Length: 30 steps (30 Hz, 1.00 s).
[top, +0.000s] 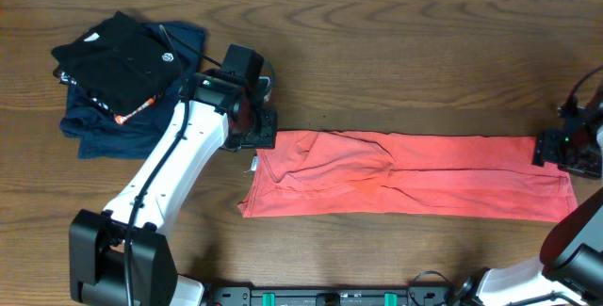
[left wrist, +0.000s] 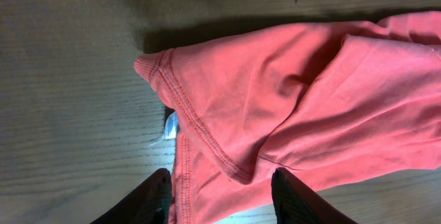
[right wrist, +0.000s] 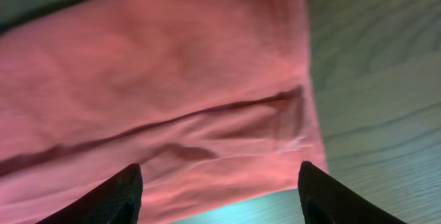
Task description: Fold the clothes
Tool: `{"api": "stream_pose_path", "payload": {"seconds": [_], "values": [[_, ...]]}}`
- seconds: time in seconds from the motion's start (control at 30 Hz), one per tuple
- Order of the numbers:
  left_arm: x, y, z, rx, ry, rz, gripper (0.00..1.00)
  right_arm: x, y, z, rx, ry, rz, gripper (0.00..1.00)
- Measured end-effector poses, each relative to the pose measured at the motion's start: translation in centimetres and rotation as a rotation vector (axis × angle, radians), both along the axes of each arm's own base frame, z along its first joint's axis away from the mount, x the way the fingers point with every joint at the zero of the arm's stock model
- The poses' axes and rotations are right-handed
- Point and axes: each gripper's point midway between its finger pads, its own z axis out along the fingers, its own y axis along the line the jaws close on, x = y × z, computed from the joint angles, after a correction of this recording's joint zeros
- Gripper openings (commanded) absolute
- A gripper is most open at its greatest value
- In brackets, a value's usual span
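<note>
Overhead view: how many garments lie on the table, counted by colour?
Coral-red T-shirt: 1
Black folded garment: 1
Navy-blue folded garment: 1
Total: 3

We find no word or number that we can read in any view. The black folded garment (top: 118,54) bears a small round white logo (top: 171,58), too small for us to make out. A white tag (left wrist: 169,126) juts from the coral-red T-shirt (left wrist: 289,93) at its seam, its print too blurred to read.
</note>
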Motion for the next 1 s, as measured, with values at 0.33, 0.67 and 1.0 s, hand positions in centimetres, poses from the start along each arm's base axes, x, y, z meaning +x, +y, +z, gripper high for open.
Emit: {"api": "stream_pose_path", "payload": {"seconds": [0.33, 0.67, 1.0], "values": [[-0.1, 0.0, 0.0, -0.002, 0.004, -0.001, 0.49, -1.6, -3.6, -1.3, -0.03, 0.031, 0.017, 0.72], [-0.1, -0.1, 0.0, -0.005, 0.005, -0.001, 0.49, -3.9, -5.6, -5.4, 0.033, 0.105, -0.05, 0.72], [-0.1, -0.1, 0.0, -0.005, 0.005, -0.001, 0.49, -3.1, -4.9, -6.9, 0.107, 0.076, -0.028, 0.54]]}}
